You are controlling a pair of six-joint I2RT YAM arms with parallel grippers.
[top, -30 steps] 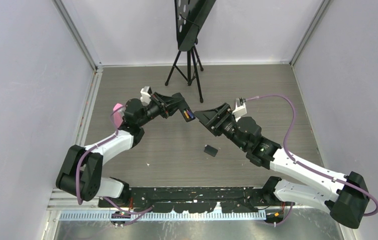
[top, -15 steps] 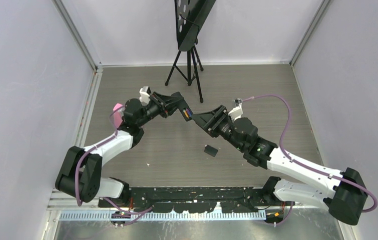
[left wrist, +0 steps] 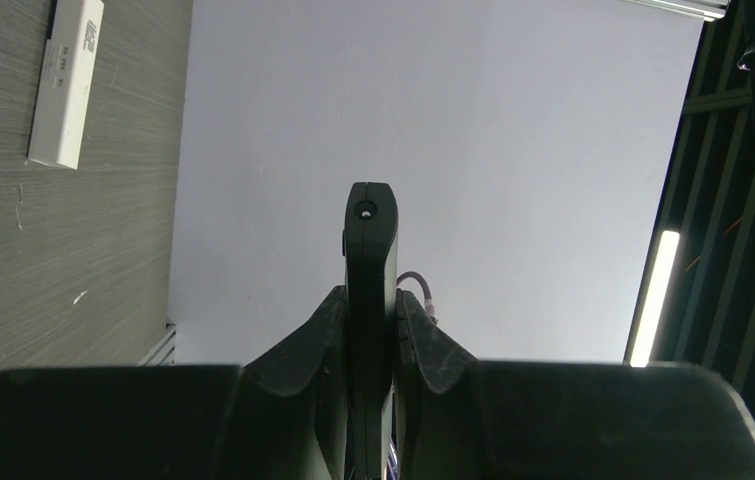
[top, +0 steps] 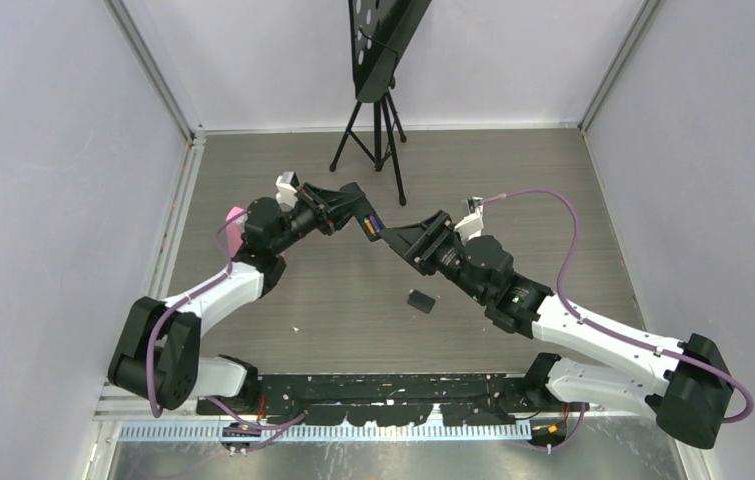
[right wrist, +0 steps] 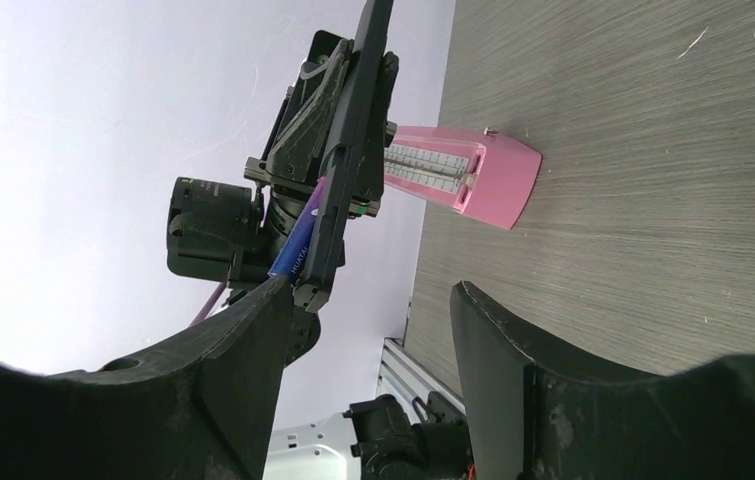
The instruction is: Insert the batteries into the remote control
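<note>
Top external view: both arms reached inward over the wood-grain table (top: 553, 180), and their grippers were close together above its middle.
Left gripper (left wrist: 369, 312): closed tight on the remote control (left wrist: 370, 235). In the left wrist view the two fingers pressed on the slim black body from either side, seen edge-on.
Remote control: held off the table and tilted, its free end pointing toward the right arm.
Batteries (top: 373, 225): from above they showed as small orange and purple marks on the held remote. The picture was too small to count them.
Purple battery (right wrist: 293, 245): in the right wrist view it lay lengthwise against the remote's open side, near the lower end.
Right gripper (right wrist: 371, 292): jaws stood wide apart with the remote's end between them. The end of the remote was just beside one fingertip, and I could not tell whether they touched.
Small black piece (top: 420, 300): lay flat on the table, nearer the arm bases than the grippers and apart from both.
Pink object (right wrist: 463, 175): rested on the table behind the remote in the right wrist view, with a pale ribbed strip on its upper face.
White slab (left wrist: 65, 78): lay on the wood surface at the edge of the left wrist view, well apart from the remote.
Tripod (top: 378, 135): stood at the far side of the table, carrying a dark perforated panel.
</note>
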